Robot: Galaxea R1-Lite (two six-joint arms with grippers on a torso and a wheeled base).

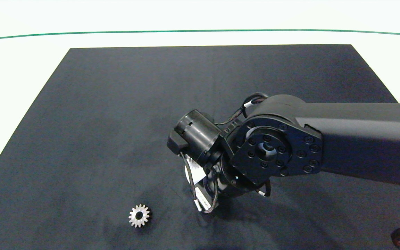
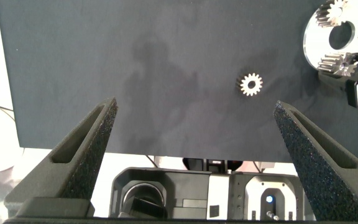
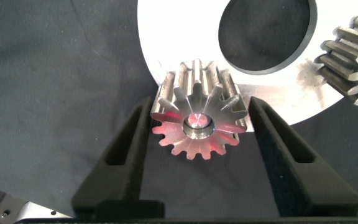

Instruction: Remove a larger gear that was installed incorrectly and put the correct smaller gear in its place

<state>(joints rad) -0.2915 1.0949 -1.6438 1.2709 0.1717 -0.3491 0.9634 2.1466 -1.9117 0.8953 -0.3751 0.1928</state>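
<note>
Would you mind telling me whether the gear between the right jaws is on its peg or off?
On: the larger gear sits on the plate, pin showing through its centre.

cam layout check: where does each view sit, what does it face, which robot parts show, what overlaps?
Head: overhead, looking down at the black mat; right arm enters from the right.
Left wrist: on the left arm, held off the mat's edge, open left claw in frame.
Right wrist: close above the round plate, right claw around the larger gear.
Shared: head and left wrist both show the loose smaller gear.
</note>
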